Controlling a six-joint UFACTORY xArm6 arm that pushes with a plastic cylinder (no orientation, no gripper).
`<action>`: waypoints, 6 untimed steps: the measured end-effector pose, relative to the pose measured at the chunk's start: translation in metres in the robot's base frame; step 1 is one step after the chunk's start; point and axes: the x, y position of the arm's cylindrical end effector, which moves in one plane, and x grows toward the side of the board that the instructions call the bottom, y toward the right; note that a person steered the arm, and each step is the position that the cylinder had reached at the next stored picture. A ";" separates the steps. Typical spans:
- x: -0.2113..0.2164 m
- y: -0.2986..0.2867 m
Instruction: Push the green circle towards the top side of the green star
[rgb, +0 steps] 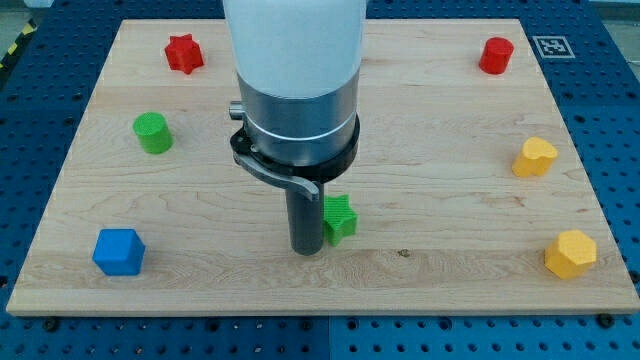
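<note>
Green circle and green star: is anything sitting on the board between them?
No block. In the camera view, only bare board and my rod separate the green circle from the green star; my tip rests against the star's left side.

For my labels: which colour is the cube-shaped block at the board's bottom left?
Blue cube-shaped block: blue, shown in the camera view.

A pale wooden board (420, 150) with visible grain fills most of the view. Around the board on every side lies a blue perforated surface (612, 120) dotted with regular holes. At the board's top right corner sits 1 black-and-white marker tag (549, 45). Light is even and bright.
</note>
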 end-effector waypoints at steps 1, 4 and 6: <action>-0.005 -0.006; -0.086 -0.118; -0.100 -0.258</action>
